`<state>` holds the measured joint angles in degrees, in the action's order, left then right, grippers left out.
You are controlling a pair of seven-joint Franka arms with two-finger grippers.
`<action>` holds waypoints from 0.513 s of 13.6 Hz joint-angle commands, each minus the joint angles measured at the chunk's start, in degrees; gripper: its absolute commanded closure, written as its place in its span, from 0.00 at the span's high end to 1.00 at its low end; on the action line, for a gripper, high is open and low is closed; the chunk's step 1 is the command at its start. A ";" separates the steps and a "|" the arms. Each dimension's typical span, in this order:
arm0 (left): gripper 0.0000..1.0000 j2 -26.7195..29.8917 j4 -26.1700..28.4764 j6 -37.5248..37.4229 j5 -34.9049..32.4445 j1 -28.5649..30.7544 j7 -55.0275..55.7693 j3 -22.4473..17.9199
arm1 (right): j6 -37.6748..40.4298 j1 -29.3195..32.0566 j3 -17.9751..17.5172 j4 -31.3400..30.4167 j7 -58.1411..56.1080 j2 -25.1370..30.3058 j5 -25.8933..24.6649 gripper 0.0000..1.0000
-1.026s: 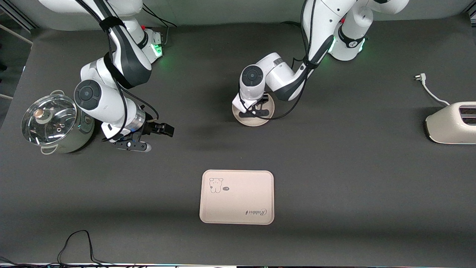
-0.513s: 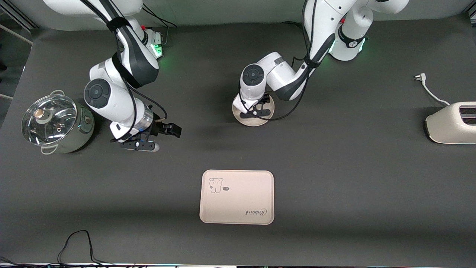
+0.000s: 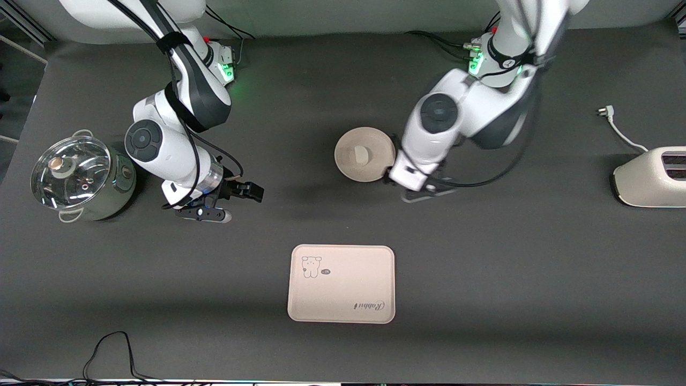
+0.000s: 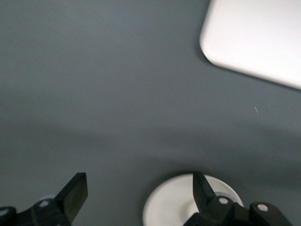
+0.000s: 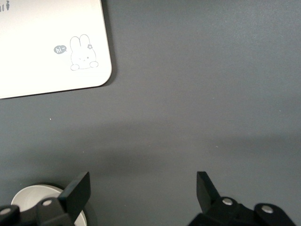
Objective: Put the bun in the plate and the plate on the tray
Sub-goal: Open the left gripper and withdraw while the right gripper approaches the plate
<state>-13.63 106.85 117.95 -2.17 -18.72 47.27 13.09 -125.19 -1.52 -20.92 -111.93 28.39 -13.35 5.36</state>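
Note:
The bun (image 3: 360, 156) lies flat in the round cream plate (image 3: 343, 143) at mid-table, farther from the front camera than the tray (image 3: 348, 292). My left gripper (image 3: 426, 194) is open and empty over bare table beside the plate, toward the left arm's end. Its wrist view shows the open gripper (image 4: 138, 190), part of the plate (image 4: 169, 207) and a tray corner (image 4: 258, 37). My right gripper (image 3: 203, 214) is open and empty over bare table between the pot and the tray. Its wrist view shows the open gripper (image 5: 142, 188) and the tray's rabbit corner (image 5: 47, 42).
A steel pot with a glass lid (image 3: 75, 177) stands at the right arm's end. A cream toaster (image 3: 651, 177) with its loose plug cord (image 3: 616, 128) stands at the left arm's end. A black cable (image 3: 112, 354) loops at the table's front edge.
My left gripper has come off the plate and swung toward the left arm's end; the bun now shows in the plate. My right gripper has drifted a little toward mid-table.

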 commanded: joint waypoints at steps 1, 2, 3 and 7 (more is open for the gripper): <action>1.00 6.49 1.70 -5.34 -0.11 0.08 -11.97 -8.48 | -0.49 -1.81 -0.08 0.84 0.97 -0.71 1.23 1.00; 1.00 7.99 1.70 -7.19 -0.11 0.09 -17.51 -12.26 | -0.58 -2.60 -0.08 0.84 2.01 -0.97 1.23 1.00; 1.00 9.22 1.61 -8.69 -0.11 0.17 -22.70 -16.65 | -1.19 -4.18 -0.08 0.84 3.42 -1.41 1.14 1.00; 1.00 11.78 1.00 -10.98 -0.29 7.51 -38.64 -23.75 | -7.59 -12.61 0.09 0.40 8.51 -4.83 0.80 1.00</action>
<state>-3.60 107.02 108.10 -2.23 -15.80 13.49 -11.74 -129.44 -10.25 -21.37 -111.84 33.58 -15.88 5.54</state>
